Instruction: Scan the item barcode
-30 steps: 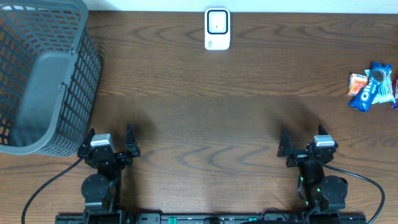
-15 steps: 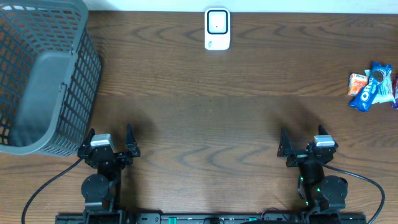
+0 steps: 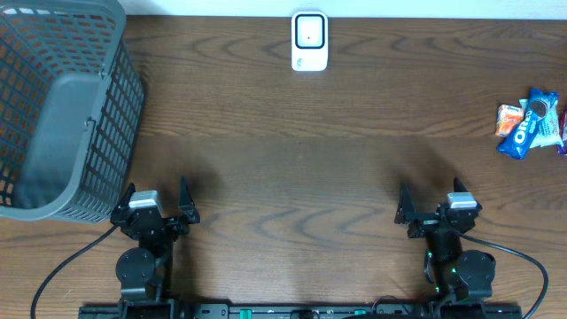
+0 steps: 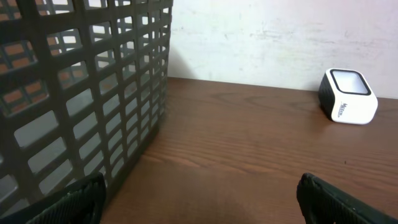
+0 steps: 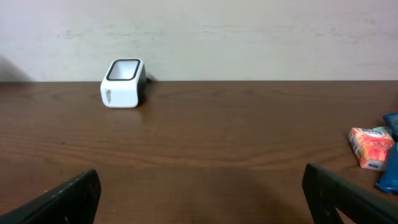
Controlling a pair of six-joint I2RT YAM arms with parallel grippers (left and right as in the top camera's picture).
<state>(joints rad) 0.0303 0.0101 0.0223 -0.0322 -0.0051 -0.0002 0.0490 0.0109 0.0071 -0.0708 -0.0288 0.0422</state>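
Snack packets [image 3: 527,122] lie at the table's [image 3: 292,159] far right edge, you see the one basket [image 3: 62,106] only overhead and from left wrist, one scanner [image 3: 309,41] everywhere, left gripper [image 3: 157,190] and right gripper [image 3: 431,197] both wide open, empty.

A white scanner [image 5: 123,83] stands on the brown bench [image 5: 236,137] close to the pale wall [image 5: 249,37]. At far right an orange snack packet [image 5: 371,147] lies just beside a blue packet [image 5: 392,177] cut off by the edge. The right gripper [image 5: 202,202] is spread wide and holds nothing.
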